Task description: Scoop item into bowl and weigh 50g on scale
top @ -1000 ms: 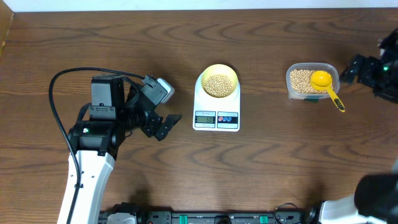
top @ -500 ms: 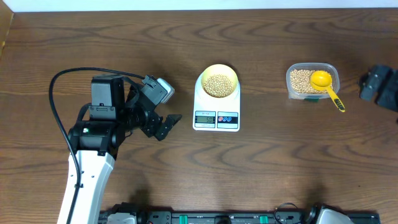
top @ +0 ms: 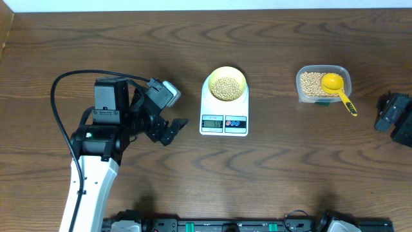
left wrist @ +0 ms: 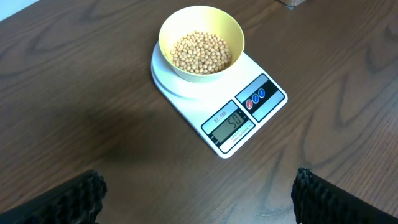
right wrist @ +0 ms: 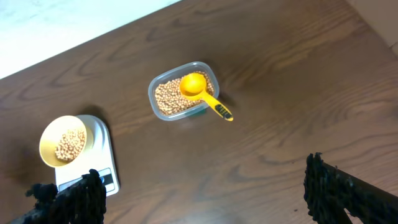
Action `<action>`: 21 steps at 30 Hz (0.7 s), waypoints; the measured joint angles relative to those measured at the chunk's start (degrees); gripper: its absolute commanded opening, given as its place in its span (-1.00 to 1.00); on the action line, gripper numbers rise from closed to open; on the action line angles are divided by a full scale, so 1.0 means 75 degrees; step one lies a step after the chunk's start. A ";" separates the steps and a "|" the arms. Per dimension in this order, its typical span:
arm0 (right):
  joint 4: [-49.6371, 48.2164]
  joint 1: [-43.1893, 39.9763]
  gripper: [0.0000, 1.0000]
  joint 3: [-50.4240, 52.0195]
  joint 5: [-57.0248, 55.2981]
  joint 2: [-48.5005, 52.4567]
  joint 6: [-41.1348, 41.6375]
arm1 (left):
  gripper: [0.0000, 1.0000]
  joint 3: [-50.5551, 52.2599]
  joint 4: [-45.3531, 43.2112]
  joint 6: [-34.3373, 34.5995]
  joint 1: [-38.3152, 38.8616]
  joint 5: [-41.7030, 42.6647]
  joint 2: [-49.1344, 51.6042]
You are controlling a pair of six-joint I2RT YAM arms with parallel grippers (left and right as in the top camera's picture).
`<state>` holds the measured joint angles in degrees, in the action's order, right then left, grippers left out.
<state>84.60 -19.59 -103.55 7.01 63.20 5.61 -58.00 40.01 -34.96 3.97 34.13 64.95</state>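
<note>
My right hand [right wrist: 202, 196] has withdrawn toward 6 o'clock, jaws wide, empty. The bowl [top: 226, 84] of beans [left wrist: 201, 51] sits on the scale [top: 223, 122], mid-tabletop, at 2 o'clock from my nearer left hand [top: 172, 129], likewise wide, empty.

Beans [top: 225, 87] lie in the bowl [top: 226, 69] on the scale [top: 207, 111], tub [top: 299, 82] holding scoop [top: 333, 82] well right.

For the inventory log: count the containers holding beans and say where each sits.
2. The pale-yellow bowl sits on the scale; the clear tub stands on the table to its right, the yellow scoop resting in it. None seems hidden.
</note>
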 measured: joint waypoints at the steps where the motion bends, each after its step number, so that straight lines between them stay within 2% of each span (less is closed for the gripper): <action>1: 0.0052 0.0000 0.99 0.0000 0.0032 0.0000 0.0000 | 0.95 0.0000 0.0000 0.0000 0.0000 0.0003 0.0000; 7: 0.0090 0.0003 0.98 0.0015 0.0146 0.0020 -0.0166 | 0.95 0.0000 0.0000 0.0000 0.0000 0.0003 0.0000; 11: -0.0589 0.0300 0.99 0.0501 0.0146 -0.0154 -0.0708 | 0.95 0.0000 0.0003 0.0000 0.0000 0.0003 0.0000; 16: -0.2066 0.1070 0.98 0.2200 0.0055 -0.0988 -0.1174 | 0.95 0.0000 0.0006 0.0000 0.0000 0.0003 0.0000; 21: -0.3800 0.1542 0.99 0.4348 -0.0219 -0.2381 -0.1370 | 0.95 0.0000 0.0003 0.0000 0.0000 0.0003 0.0000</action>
<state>56.10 -8.03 -70.94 5.37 45.34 -4.67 -58.00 40.03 -34.96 3.97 34.15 64.95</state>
